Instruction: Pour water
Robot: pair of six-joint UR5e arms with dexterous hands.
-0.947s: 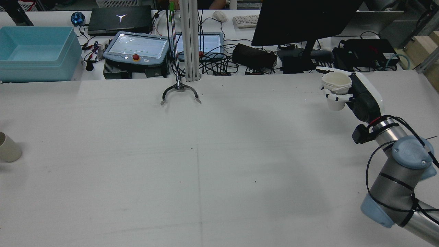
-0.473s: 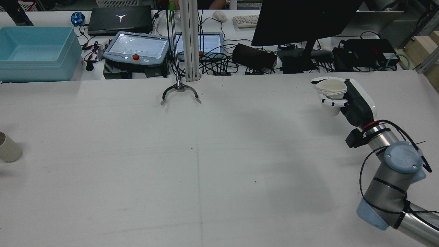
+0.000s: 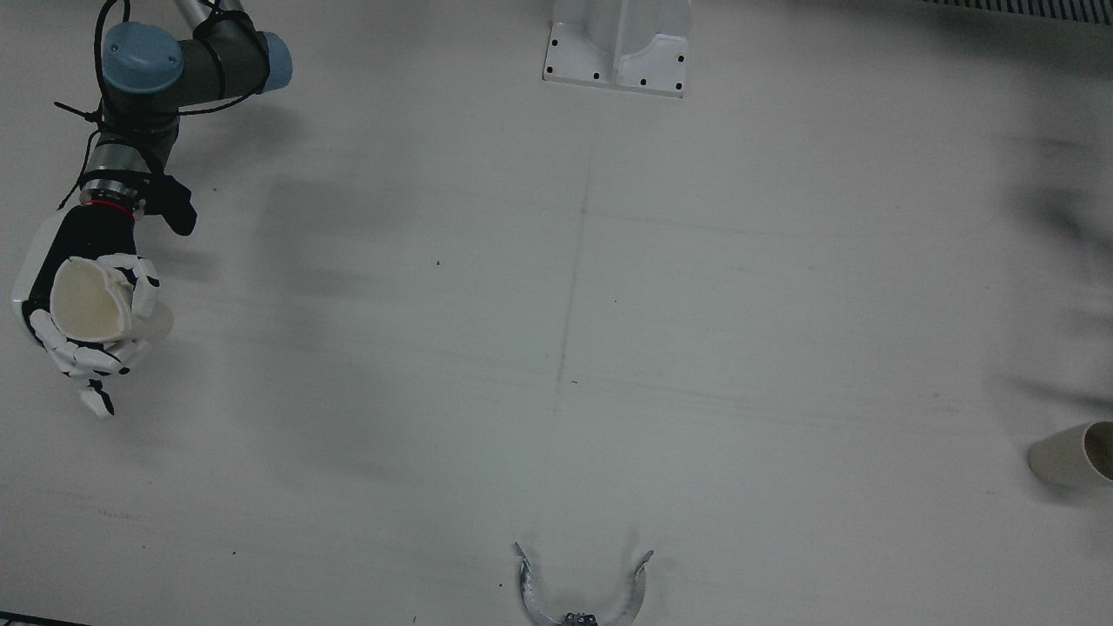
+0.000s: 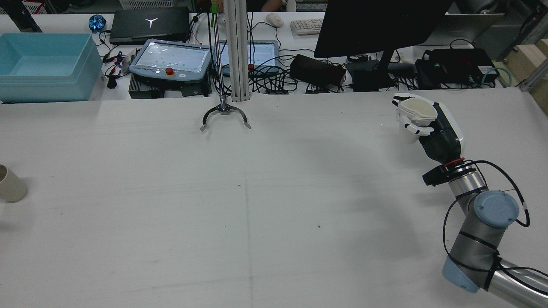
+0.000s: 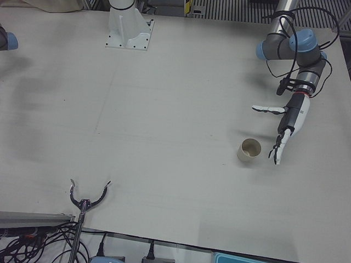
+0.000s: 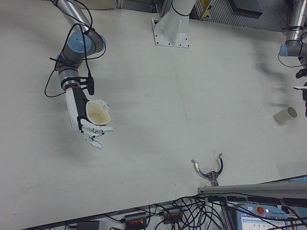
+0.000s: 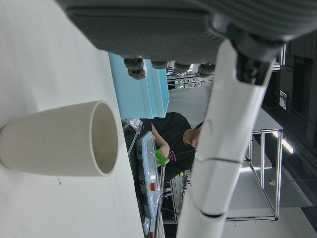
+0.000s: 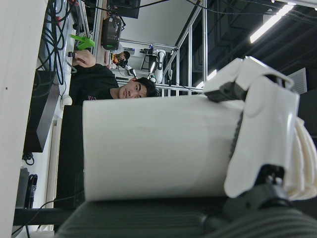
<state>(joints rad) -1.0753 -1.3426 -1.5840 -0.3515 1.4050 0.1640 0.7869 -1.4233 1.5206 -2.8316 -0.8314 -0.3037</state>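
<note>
Since the earlier rear frames the right arm has swung its wrist inward and the held cup has tipped a bit more toward the desk centre; the left hand has also moved up and sideways.

Left to right in the rear view:
- Receiving cup (image 4: 10,185) stands upright on the desk (image 4: 257,192) at the far left edge, mouth up. Left hand (image 5: 285,134) hangs just beside it, fingers spread, holding nothing, not touching as far as the left-front view shows.
- Grabber tool (image 4: 224,115) stands upright near the back edge, out of the path.
- Right hand (image 4: 421,119) is wrapped around the pouring cup (image 4: 417,110), lifted clear of the desk at the far right.

Risks:
- Cups are well apart, nearly the full desk width. A tilted cup carried that far could spill early. I can't tell whether there's liquid in it; inside looks pale and dry.
- Rim (image 3: 83,300) looks squeezed out of round. Too much grip could buckle the wall or make it slip.
- Receiver is light and unheld. A knock from the left hand tips it.
</note>
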